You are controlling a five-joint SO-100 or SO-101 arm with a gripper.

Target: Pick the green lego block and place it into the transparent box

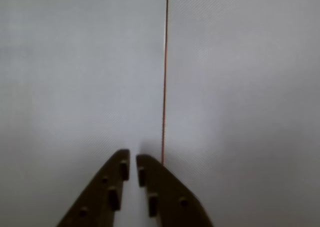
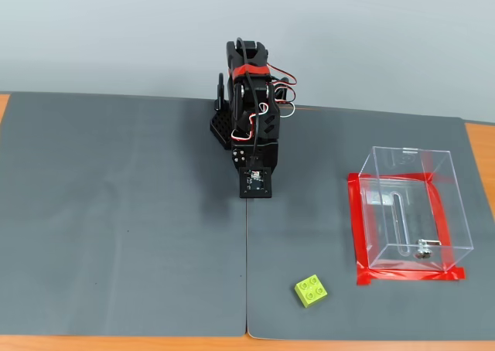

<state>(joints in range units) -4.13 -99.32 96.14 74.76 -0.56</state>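
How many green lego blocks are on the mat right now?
1. The green lego block lies on the grey mat near its front edge in the fixed view, left of the transparent box and outside it. The wrist view shows none.

An orange-brown table [image 2: 479,146] carried 2 grey mats [image 2: 116,219] meeting at a seam, and on them lay the green lego block [image 2: 310,291], the transparent box [image 2: 410,212] ringed by red tape [image 2: 360,235], and the arm's base [image 2: 224,127]
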